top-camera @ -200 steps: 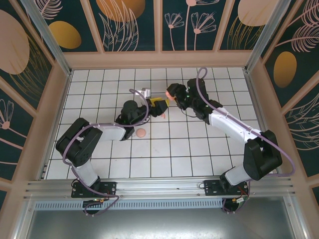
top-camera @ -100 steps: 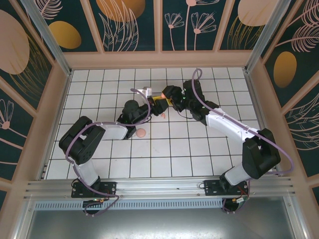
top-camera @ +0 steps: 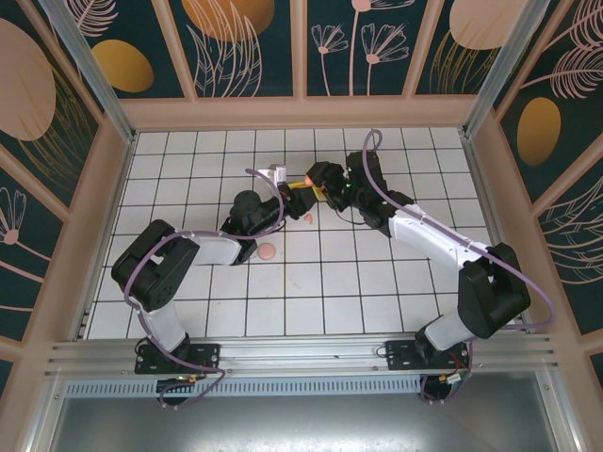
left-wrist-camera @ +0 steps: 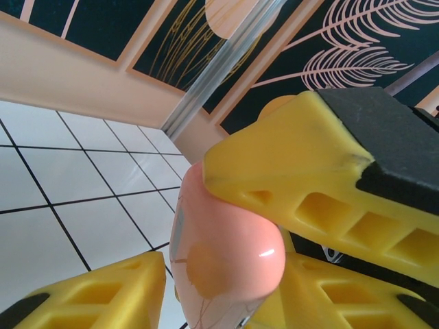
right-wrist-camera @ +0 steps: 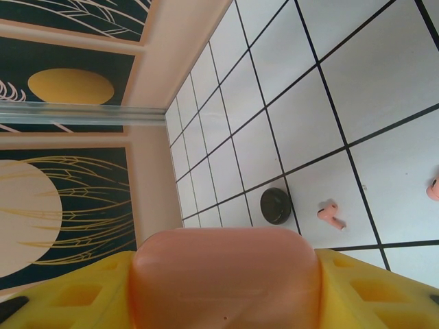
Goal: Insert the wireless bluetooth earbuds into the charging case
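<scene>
White grid tiles [top-camera: 377, 282] run under both my arms, with dark floral panels [top-camera: 245, 47] boxing the table in. One coral-pink earbud [top-camera: 308, 217] lies loose on a tile just near of the spot where my two grippers meet, and neither of them touches it. My right wrist camera shows a stemmed coral earbud flat on its side, with a black round thing [right-wrist-camera: 276, 205] just left of it on the neighbouring tile. A second scrap of coral [right-wrist-camera: 433, 188] pokes in at the right edge, too cut off to name.

Above the earbud, off the table, hangs the coral charging case [right-wrist-camera: 226, 274]. My right gripper [top-camera: 316, 181] is clamped on it, with a yellow finger pressed to either side. My left gripper [top-camera: 300, 191] comes at the same case from the left. Its yellow fingers [left-wrist-camera: 103, 291] sit close against the case, but I cannot tell whether they grip it or only flank it.

Farther toward me and left, a round coral disc [top-camera: 268, 250] rests on a tile beside my left forearm.
</scene>
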Tool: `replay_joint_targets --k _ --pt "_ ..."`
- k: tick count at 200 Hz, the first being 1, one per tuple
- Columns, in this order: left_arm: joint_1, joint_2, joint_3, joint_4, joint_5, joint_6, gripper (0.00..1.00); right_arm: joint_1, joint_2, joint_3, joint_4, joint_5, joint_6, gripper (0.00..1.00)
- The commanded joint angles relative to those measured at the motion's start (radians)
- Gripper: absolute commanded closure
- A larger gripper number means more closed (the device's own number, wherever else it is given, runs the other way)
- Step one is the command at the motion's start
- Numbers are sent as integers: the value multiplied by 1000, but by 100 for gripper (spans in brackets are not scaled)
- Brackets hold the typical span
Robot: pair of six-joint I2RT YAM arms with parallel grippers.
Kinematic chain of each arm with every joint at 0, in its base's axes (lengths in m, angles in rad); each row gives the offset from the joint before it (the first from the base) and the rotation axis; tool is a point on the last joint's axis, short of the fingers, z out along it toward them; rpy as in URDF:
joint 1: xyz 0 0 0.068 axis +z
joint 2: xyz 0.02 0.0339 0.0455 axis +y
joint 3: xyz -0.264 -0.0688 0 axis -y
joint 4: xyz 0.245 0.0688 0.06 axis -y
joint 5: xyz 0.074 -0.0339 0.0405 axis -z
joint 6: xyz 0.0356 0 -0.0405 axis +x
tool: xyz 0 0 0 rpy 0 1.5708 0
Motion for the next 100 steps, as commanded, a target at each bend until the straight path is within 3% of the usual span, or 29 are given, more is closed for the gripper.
replay_joint_targets --k 1,100 --pt "-7 -5 -13 48 15 11 55 7 3 31 27 13 8 61" --pt "-7 5 -13 66 23 0 81 12 5 31 30 3 9 61"
